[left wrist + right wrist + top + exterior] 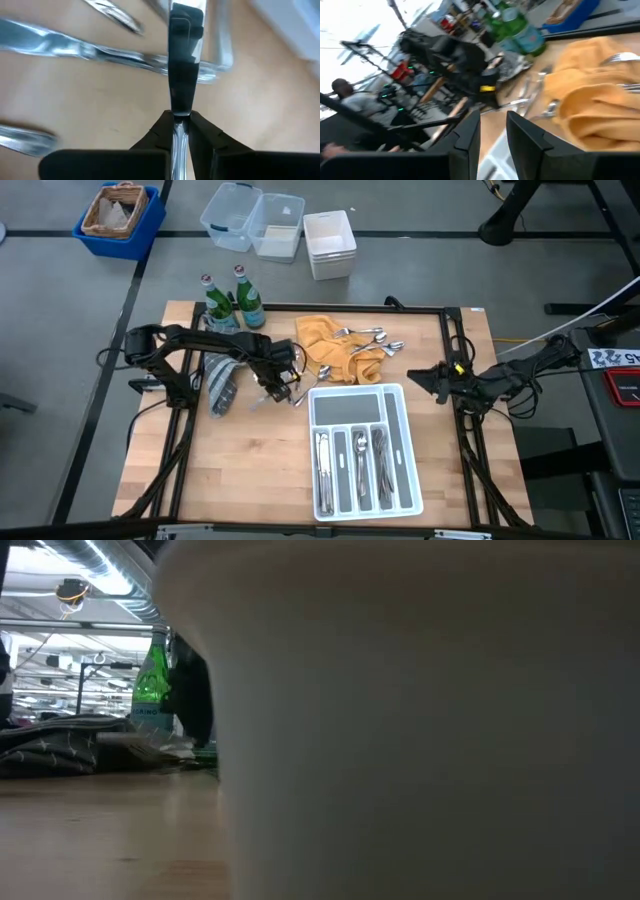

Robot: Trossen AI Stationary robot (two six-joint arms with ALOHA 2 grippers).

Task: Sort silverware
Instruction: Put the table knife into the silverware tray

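My left gripper point(284, 383) hangs just off the far left corner of the white tray point(398, 408), shut on one slim shiny piece of silverware point(180, 60). Other loose pieces point(75, 46) lie on the wood below it. More silverware point(368, 340) lies on the yellow cloth point(325, 350) at the table's far side. Sorted pieces point(360, 465) lie in the tray's long compartments. My right gripper point(492, 135) stands open at the table's right edge point(440, 380), holding nothing. In the low view the tray's wall point(430, 720) hides nearly everything. My left gripper pinches the slim piece between its two fingers point(159, 131), partway along the piece point(179, 122). The fingers point steeply down. The piece runs straight on beyond the fingertips, above the loose pieces on the table; whether its far end touches the wood I cannot tell.
A grey cloth point(222, 380) lies on the table under the left arm. Two green bottles point(230, 302) stand at the far left corner. Beyond the far edge, on the floor, stand a blue bin point(118, 220) and clear and white containers point(280, 228). Bare wood lies left of the tray.
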